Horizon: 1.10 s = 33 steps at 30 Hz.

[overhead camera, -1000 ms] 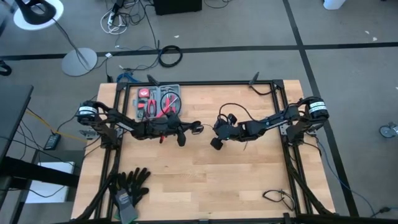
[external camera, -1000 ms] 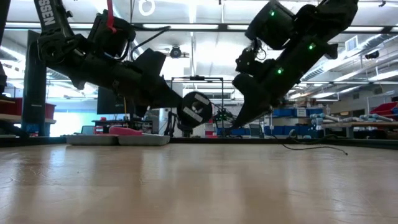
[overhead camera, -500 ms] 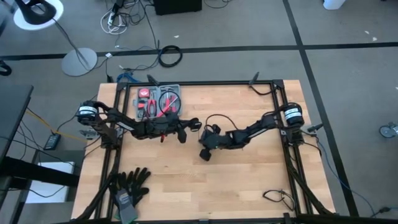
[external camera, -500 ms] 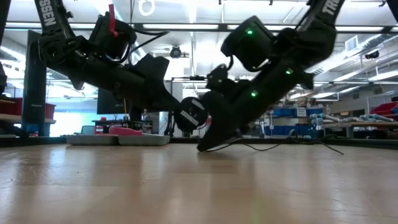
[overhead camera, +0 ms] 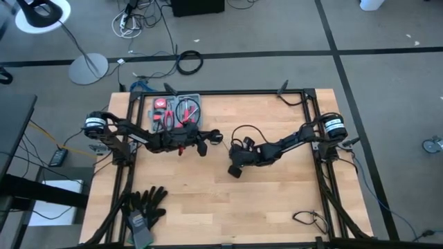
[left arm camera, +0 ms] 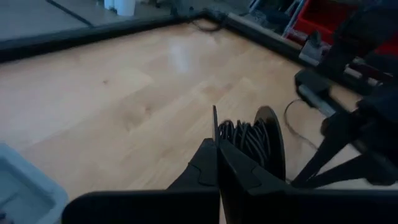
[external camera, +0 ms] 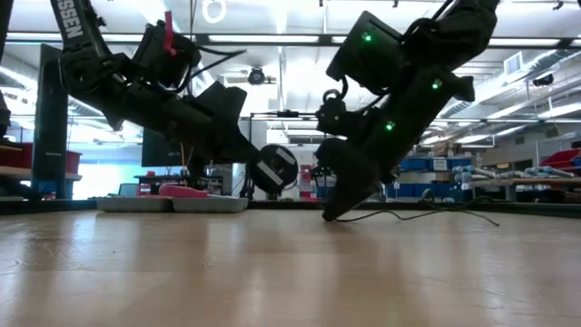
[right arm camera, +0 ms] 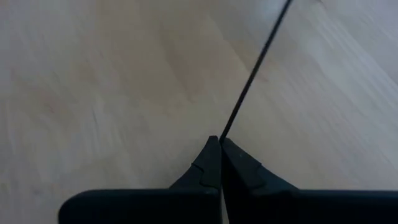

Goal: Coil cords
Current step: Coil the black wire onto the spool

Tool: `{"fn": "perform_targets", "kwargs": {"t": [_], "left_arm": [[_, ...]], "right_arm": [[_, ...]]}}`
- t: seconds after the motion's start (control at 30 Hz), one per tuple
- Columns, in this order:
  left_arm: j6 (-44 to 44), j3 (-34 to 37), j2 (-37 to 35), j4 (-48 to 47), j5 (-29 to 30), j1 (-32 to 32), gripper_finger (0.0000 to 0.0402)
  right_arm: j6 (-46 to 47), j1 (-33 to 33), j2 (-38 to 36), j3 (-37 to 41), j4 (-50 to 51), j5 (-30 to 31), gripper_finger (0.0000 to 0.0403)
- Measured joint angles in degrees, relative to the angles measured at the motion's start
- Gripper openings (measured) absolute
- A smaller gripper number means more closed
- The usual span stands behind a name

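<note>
At the worktop's (overhead camera: 228,207) near left corner lie black gloves (overhead camera: 143,207), well apart from everything else. At the far left edge sits a grey tray (overhead camera: 177,112) of red-handled tools, just behind the left arm.

The left claw (overhead camera: 208,142) reaches in from the left toward the worktop's middle, its fingers pinched together on the rim of a round black spool (left arm camera: 256,138) wound with the cord (overhead camera: 243,131). In the low view the spool (external camera: 273,168) hangs above the wood, its flat face turned toward that camera. In the left wrist view it stands on edge just past the fingertips, the windings showing between its two discs.

The right claw (overhead camera: 235,169) comes in from the right, tip down near the worktop's centre, close to the wood. Its fingers are clamped on the thin black cord (right arm camera: 255,65), which runs straight away from the tips across the wood in the right wrist view. From above, the cord arcs in a loose loop over the right claw. In the low view more of it trails low along the wood to the right.

A small tangle of wire (overhead camera: 309,219) lies at the near right corner.
</note>
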<state>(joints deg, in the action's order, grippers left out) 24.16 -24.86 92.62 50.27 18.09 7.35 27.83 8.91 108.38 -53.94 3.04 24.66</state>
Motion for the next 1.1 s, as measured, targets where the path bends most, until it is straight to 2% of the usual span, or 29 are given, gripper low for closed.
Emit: {"fn": "perform_targets", "kwargs": {"t": [0.17, 0.37, 0.53, 0.7, 1.1], "left_arm": [[-0.8, 1.0, -2.1, 0.2, -0.1, 0.1, 0.0], [-1.1, 6.1, -9.6, -0.3, 0.4, 0.6, 0.0], [-1.0, 8.3, -13.7, -0.4, 0.7, 0.9, 0.0], [-0.7, 7.6, -13.8, -0.8, 0.5, 0.9, 0.0], [5.1, 6.6, -11.7, -1.8, 0.1, 1.1, 0.0]], "right_arm": [[3.3, 0.0, -1.9, 2.9, 0.3, 1.4, 0.0], [6.1, 0.4, -5.5, 6.1, 2.3, 4.9, 0.0], [6.7, 0.0, -6.9, 6.9, 1.5, 4.9, 0.0], [3.9, -1.5, -6.1, 7.2, -4.9, -1.5, 0.0], [1.9, -3.8, -3.6, 6.7, -10.0, -7.0, 0.0]]}}
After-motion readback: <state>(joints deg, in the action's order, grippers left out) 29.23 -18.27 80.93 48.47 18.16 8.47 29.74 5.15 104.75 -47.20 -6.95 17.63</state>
